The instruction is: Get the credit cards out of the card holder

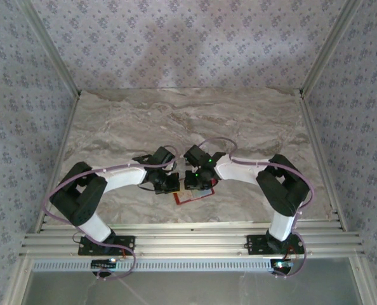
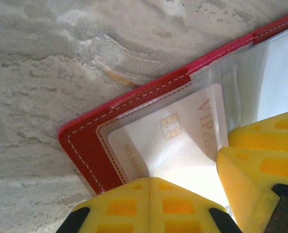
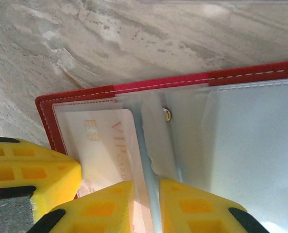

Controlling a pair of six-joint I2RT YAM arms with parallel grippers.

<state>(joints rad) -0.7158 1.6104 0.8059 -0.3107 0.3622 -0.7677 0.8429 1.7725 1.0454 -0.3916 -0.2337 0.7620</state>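
Near the front of the table lies the red card holder, open, a white card tucked inside. Left claw is squeezed shut, resting on it. Right claw straddles its clear flap. If the left slips, a tug could drag everything along.

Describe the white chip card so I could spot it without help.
On the grey marble-patterned tabletop, near its front edge, lies an open red stitched wallet. In its corner pocket of clear plastic sits the white rectangular card. Its gold chip and faint VIP lettering set it apart from the blank pale panels beside it.
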